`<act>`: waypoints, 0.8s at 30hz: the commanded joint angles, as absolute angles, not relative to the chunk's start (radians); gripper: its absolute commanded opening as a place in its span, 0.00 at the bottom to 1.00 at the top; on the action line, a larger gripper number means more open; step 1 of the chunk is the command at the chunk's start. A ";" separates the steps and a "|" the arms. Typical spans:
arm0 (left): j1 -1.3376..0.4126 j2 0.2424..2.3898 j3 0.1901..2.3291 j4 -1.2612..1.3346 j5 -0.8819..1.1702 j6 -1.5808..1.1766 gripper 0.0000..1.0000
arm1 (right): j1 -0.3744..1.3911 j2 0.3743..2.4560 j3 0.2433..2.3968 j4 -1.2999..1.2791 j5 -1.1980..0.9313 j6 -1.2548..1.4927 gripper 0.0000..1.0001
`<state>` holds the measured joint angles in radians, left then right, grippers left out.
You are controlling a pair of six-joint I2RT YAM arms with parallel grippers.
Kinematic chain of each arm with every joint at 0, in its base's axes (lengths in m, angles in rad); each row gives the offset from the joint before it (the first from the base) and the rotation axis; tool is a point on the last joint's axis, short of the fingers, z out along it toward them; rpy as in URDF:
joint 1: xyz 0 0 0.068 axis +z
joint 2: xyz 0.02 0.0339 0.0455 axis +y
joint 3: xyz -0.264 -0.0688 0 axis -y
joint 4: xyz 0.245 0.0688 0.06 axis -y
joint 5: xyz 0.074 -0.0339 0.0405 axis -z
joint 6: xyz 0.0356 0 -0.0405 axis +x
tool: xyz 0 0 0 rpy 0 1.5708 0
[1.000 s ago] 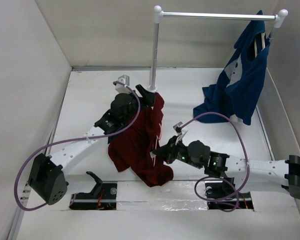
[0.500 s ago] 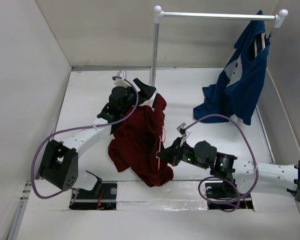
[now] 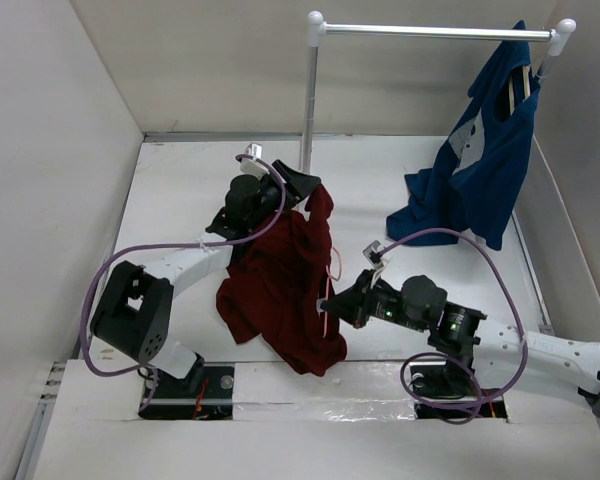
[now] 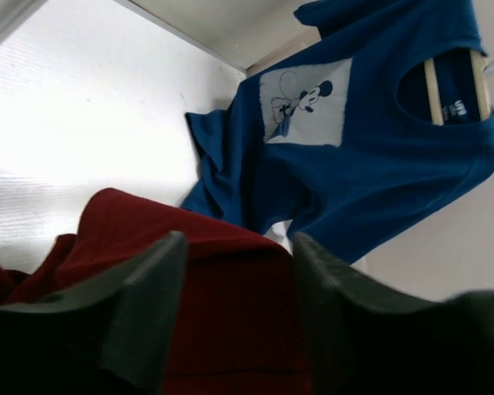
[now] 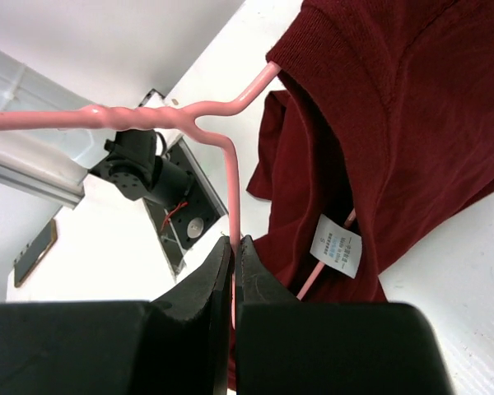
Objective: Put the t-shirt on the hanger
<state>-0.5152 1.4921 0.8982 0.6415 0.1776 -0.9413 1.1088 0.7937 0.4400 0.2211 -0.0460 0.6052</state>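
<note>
T-shirt (image 3: 275, 290) on table (image 3: 180, 200), left of hung garment (image 3: 480, 170)

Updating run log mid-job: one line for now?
left claw open, astride edge of maroon t-shirt | right claw shut on pink wire hanger | hanger partly covered by t-shirt

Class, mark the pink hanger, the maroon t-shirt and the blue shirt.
hanger (image 5: 140, 116): right wrist view, twisted neck.
t-shirt (image 3: 275, 287): top external view, body cloth.
blue shirt (image 4: 379, 173): left wrist view, chest.
</note>
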 commanded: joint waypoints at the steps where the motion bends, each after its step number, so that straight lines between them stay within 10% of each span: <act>1: -0.515 1.506 0.916 0.739 0.204 -0.959 0.47 | 1.097 0.769 0.442 0.259 -0.113 0.580 0.00; 12: -0.515 1.545 0.954 0.750 0.229 -0.966 0.00 | 1.088 0.792 0.460 0.241 -0.143 0.561 0.00; 24: -0.459 1.477 0.911 0.595 0.048 -0.856 0.00 | 1.078 0.726 0.489 0.132 -0.186 0.557 0.00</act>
